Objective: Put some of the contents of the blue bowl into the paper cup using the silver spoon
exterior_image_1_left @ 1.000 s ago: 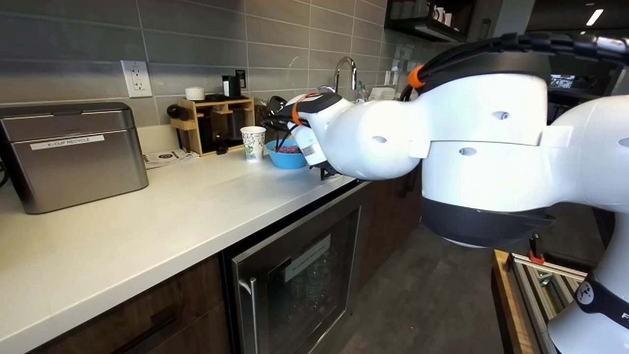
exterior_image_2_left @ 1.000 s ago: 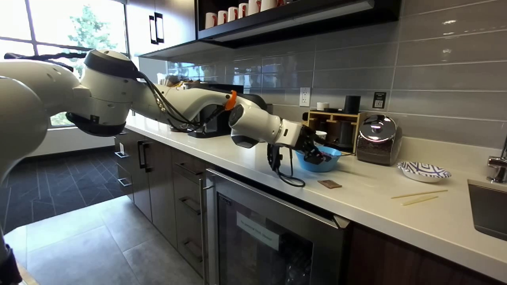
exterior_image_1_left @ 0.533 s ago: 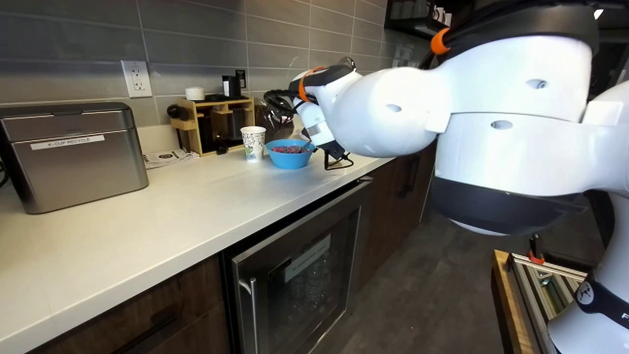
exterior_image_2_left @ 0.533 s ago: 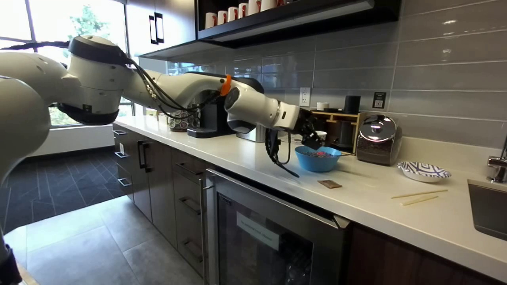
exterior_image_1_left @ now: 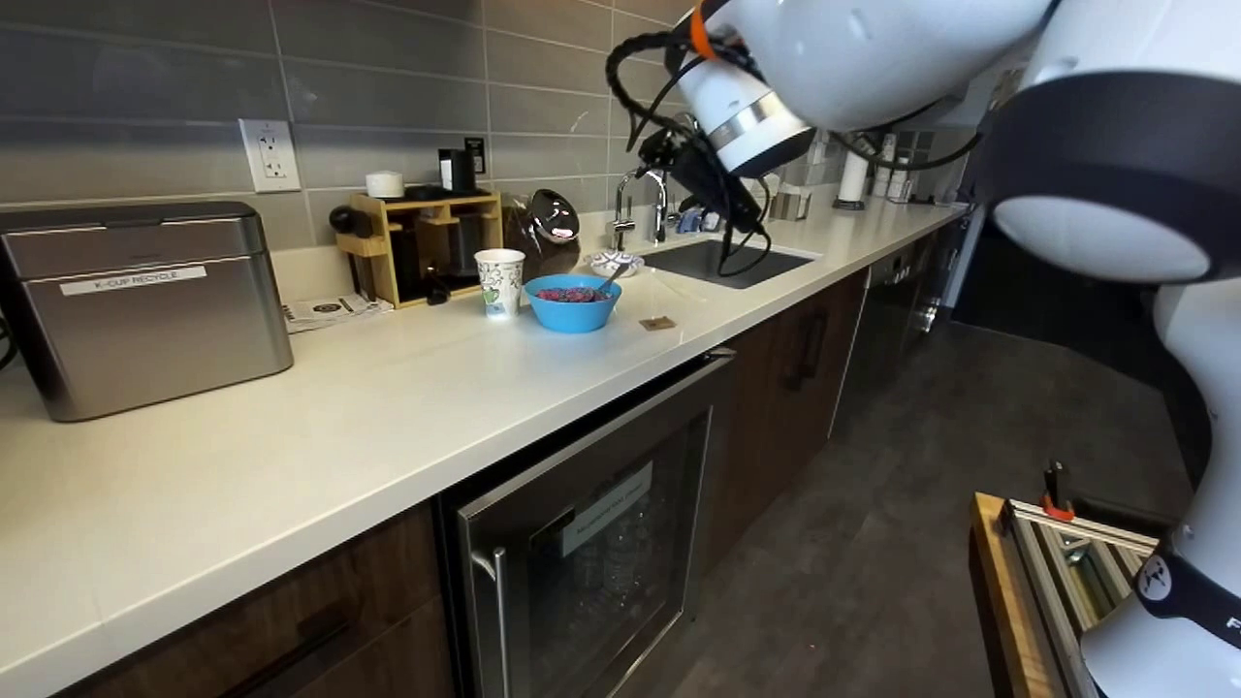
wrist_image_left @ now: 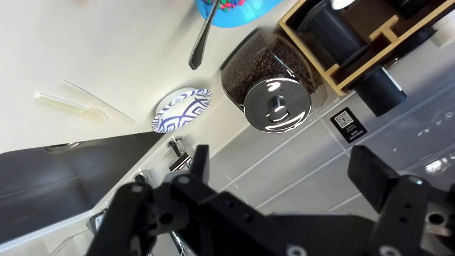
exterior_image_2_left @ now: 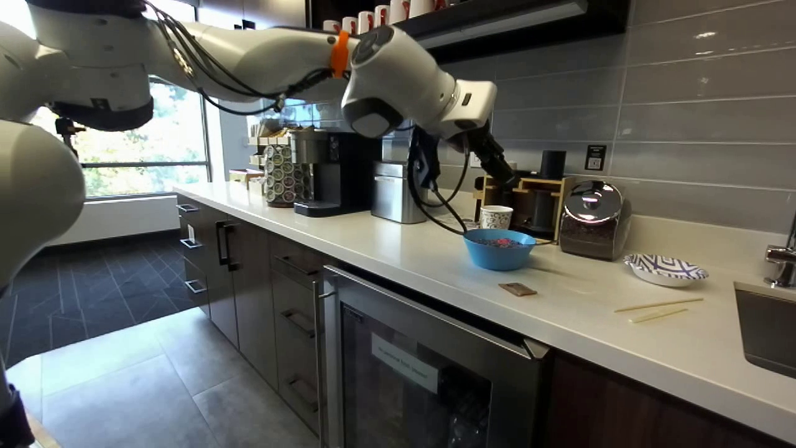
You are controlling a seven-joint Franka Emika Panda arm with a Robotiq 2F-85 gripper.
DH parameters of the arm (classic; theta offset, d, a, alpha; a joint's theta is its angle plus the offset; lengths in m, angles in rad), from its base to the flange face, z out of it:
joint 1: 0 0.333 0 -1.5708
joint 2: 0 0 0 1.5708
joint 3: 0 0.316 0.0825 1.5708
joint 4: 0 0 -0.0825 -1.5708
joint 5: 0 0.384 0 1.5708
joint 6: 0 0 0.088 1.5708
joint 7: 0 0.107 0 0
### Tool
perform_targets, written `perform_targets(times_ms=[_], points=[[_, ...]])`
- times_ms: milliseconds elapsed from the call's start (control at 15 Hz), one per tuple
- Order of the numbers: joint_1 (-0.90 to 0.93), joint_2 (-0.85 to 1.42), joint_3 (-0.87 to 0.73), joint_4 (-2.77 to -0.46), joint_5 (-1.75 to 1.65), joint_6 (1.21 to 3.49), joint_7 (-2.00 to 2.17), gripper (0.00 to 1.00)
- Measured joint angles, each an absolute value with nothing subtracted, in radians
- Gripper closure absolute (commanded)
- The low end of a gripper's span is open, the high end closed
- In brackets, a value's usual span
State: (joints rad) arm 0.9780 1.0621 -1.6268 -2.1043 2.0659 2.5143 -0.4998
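**Transfer Status: Nothing in Grasp, Fill Unconfirmed**

The gripper (wrist_image_left: 282,170) is hanging higher than the blue bowl (exterior_image_1_left: 572,317) and well apart from it. In the wrist view its jaws are standing wide apart and are holding nothing.

The bowl is sitting on the counter (exterior_image_1_left: 339,427), with the contents (exterior_image_1_left: 565,295) lying inside it as small multicoloured pieces. The silver spoon (wrist_image_left: 199,51) is resting tilted in the bowl; its handle is projecting over the rim, toward the far right in an exterior view. Its scoop end is not showing clearly.

In an exterior view, the paper cup (exterior_image_1_left: 500,287) is standing upright just to the left of the bowl. Its inside is not showing, so whether it is containing any pieces cannot be told.

Completion, as judged: bowl, spoon and cup are lying ready, but no scooping is taking place and no finished transfer is showing. If the cup is holding nothing, the full sequence is remaining: gripping the handle, scooping a portion, carrying it level over the cup, tipping it in, and releasing the spoon.
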Motion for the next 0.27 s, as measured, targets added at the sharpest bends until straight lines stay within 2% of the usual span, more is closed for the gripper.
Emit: perform_targets(times_ms=[267], points=[[1.079,0.919,-1.839,-2.235,1.835,2.273,-0.536,0.00]])
